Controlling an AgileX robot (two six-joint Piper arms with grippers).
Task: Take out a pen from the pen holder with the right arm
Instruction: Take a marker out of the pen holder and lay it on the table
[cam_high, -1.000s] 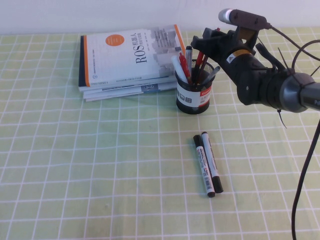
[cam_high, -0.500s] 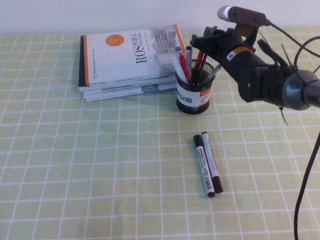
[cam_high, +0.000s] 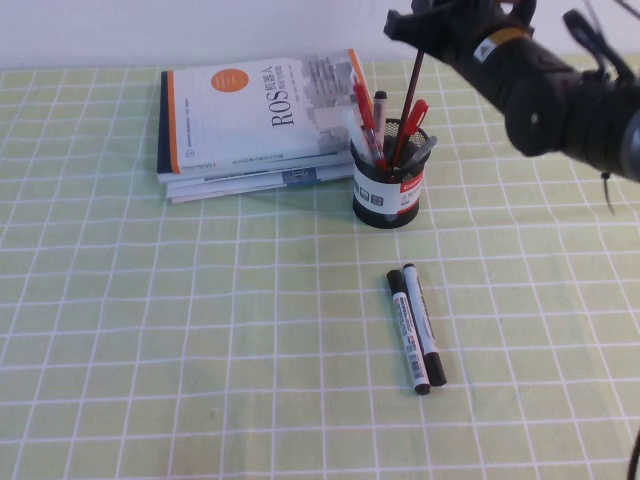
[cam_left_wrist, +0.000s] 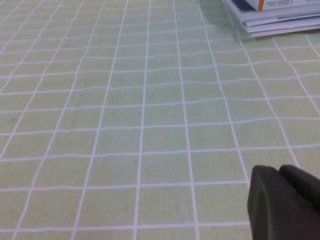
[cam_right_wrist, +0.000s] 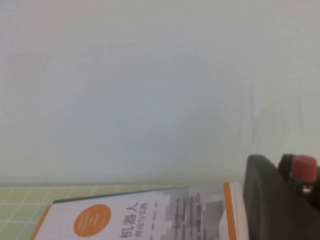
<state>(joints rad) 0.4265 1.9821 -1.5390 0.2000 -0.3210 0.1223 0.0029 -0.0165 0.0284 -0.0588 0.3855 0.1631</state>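
1. The right gripper (cam_high: 418, 38) is up high at the far right of the table, right above the pen pot. Its jaws are squeezed tight on the top of a thin dark red pen (cam_high: 410, 95).
2. In the right wrist view, one of its dark fingers (cam_right_wrist: 262, 200) shows in the corner, with a small red tip just beside it.
3. The thin dark red pen hangs almost straight up and down. Its top is in the jaws and its low end reaches down into the black mesh pen holder (cam_high: 385, 200), so it is not all the way out yet.
4. The black mesh pen holder is round, has a white label on its side, and stands upright on the cloth.
5. More pens stand in it, leaning out: two red pens (cam_high: 366, 112) and a grey pen (cam_high: 380, 108) among them.
6. Just beside the holder, on its left and a bit farther back, lies a stack of books (cam_high: 250, 120). The top book is white with an orange circle.
7. Nearer the robot, two black and white marker pens (cam_high: 415, 340) lie flat, side by side and touching.
8. All of this sits on a green checked cloth (cam_high: 150, 330). A white wall (cam_right_wrist: 150, 75) is behind it.
9. The left gripper (cam_left_wrist: 282, 202) is low over the bare green checked cloth, well apart from the holder. I cannot tell if it is spread or squeezed.
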